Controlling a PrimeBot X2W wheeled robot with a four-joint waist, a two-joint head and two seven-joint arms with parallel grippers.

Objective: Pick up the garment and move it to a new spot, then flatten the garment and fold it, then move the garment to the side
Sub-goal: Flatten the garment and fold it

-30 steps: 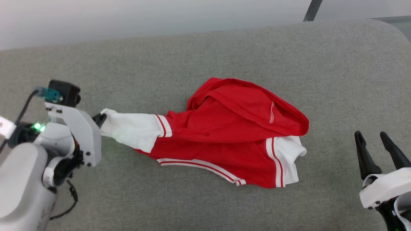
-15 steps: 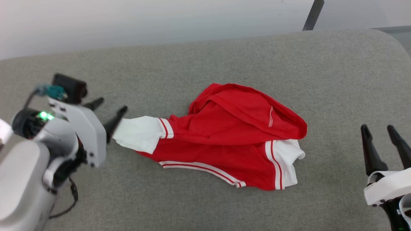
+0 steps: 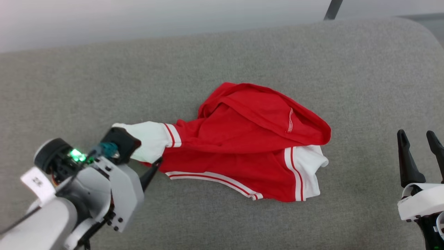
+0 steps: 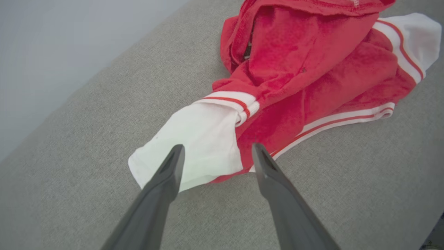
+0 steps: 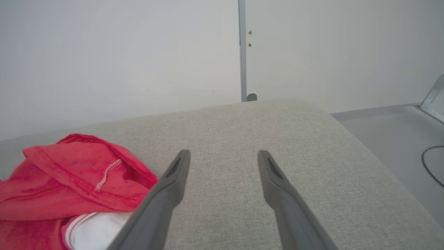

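One garment, two grippers and one grey cushion make our count. The garment (image 3: 249, 146) lies crumpled near the middle of the cushion (image 3: 312, 52). Its red body is bunched, one white sleeve (image 3: 149, 139) is stretched toward our left, and the other sleeve is tucked at the right end.

Our left gripper (image 4: 218, 148) has its fingers spread apart at the end of the stretched sleeve and clamps nothing. We cannot tell whether the tips touch the cloth. Our right gripper (image 3: 416, 132) also stands wide and empty, well apart from the garment.

The left wrist view gives the sleeve end up close. The right wrist view adds the pale wall (image 5: 104, 52), the floor (image 5: 399, 139) past the cushion's rounded right edge, and a dark cable (image 5: 428, 163) lying there.

Bare cushion surrounds the garment, with the widest room behind it and to its right.
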